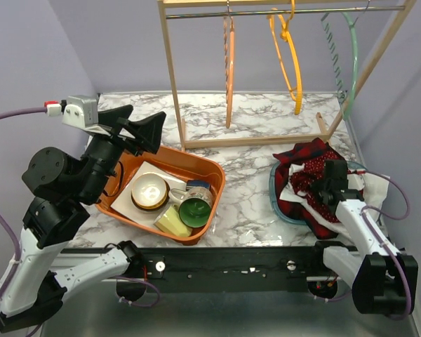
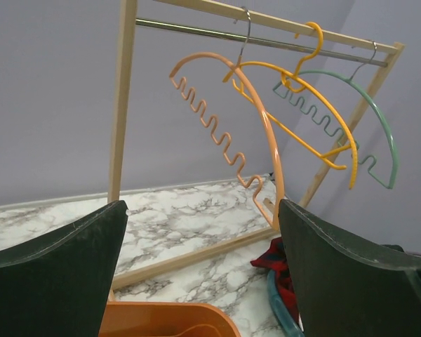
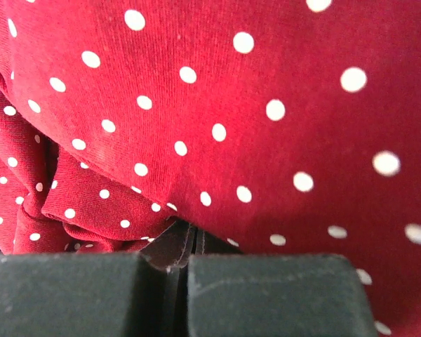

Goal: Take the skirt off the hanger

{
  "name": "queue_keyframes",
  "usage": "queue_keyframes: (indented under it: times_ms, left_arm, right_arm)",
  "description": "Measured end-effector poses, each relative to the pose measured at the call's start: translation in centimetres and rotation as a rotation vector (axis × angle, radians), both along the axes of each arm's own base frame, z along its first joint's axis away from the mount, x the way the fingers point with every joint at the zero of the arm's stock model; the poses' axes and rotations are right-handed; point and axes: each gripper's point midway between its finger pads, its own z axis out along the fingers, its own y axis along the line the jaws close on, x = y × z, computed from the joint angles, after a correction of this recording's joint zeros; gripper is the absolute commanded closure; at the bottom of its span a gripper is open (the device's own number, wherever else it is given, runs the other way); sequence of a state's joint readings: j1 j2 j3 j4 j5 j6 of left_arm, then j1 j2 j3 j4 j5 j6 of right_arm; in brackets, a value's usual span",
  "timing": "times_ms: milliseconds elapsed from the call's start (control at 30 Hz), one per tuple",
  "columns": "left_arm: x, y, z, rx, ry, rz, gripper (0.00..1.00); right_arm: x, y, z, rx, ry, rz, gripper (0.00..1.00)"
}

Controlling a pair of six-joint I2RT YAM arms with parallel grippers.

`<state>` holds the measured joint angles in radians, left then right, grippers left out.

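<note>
The red skirt with white polka dots (image 1: 311,187) lies in a pile of clothes in the blue basket (image 1: 274,188) at the right; it fills the right wrist view (image 3: 252,105). No garment hangs on the orange hanger (image 1: 229,63), yellow hanger (image 1: 292,63) or green hanger (image 1: 353,56) on the wooden rack (image 1: 170,63). My right gripper (image 1: 330,180) is down in the pile, jaws shut, tips (image 3: 186,256) against the skirt with no cloth visibly between them. My left gripper (image 1: 142,126) is raised over the orange bin, open and empty (image 2: 202,210), facing the rack.
An orange bin (image 1: 205,166) at centre left holds bowls and a mug with a green inside. The rack's base bar (image 1: 252,140) crosses the back of the marble table. Plaid and white cloth (image 1: 310,153) sit in the basket. A wall stands close on the right.
</note>
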<state>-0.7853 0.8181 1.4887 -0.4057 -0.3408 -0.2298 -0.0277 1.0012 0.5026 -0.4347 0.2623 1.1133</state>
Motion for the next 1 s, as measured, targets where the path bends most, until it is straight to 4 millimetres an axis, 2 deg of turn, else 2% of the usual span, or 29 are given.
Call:
queue_keyframes:
  times_ms: [100, 200, 233, 333, 433, 500, 533, 567, 667, 700, 767, 867, 1000]
  left_arm:
    - [-0.3, 0.8, 0.3, -0.009, -0.009, 0.019, 0.01]
    - [-0.6, 1.3, 0.5, -0.016, -0.017, 0.028, 0.01]
    - [-0.6, 1.3, 0.5, -0.018, -0.018, 0.029, 0.01]
    - [-0.8, 1.5, 0.6, -0.019, -0.023, 0.032, 0.01]
    - [-0.9, 1.7, 0.7, -0.020, -0.025, 0.033, 0.01]
    - [-0.9, 1.7, 0.6, -0.021, -0.026, 0.033, 0.01]
    - [-1.0, 1.7, 0.6, -0.021, -0.026, 0.033, 0.01]
    - [-1.0, 1.8, 0.6, -0.021, -0.027, 0.033, 0.01]
    - [-1.2, 2.0, 0.5, -0.023, -0.029, 0.033, 0.01]
    - [-1.3, 2.1, 0.5, -0.024, -0.030, 0.033, 0.01]
    - [-1.4, 2.2, 0.4, -0.027, -0.032, 0.032, 0.01]
    - [-1.7, 2.4, 0.3, -0.032, -0.033, 0.032, 0.01]
    - [-1.7, 2.4, 0.3, -0.036, -0.029, 0.030, 0.01]
  right_arm:
    - [0.4, 0.1, 0.0, 0.004, 0.005, 0.005, 0.81]
    - [0.4, 0.1, 0.3, 0.003, 0.022, 0.005, 0.56]
    - [0.3, 0.0, 0.7, 0.004, 0.031, 0.002, 0.42]
    - [-0.3, -0.3, 1.9, -0.016, 0.054, 0.000, 0.31]
    - [-0.8, -1.1, 5.2, -0.075, 0.055, 0.014, 0.25]
    - [-0.8, -1.7, 8.5, -0.118, 0.030, 0.014, 0.24]
    - [-1.1, -1.9, 8.8, -0.132, 0.042, 0.015, 0.24]
    - [-0.5, -2.2, 11.2, -0.149, 0.001, 0.012, 0.24]
    - [-0.4, -2.7, 14.0, -0.189, -0.025, 0.014, 0.27]
    - [-0.5, -2.8, 14.5, -0.199, -0.031, 0.017, 0.27]
    - [-0.5, -2.9, 15.2, -0.230, -0.052, 0.053, 0.20]
    - [-0.1, -2.6, 15.8, -0.252, -0.120, 0.129, 0.03]
    - [1.0, -2.5, 16.4, -0.285, -0.172, 0.201, 0.00]
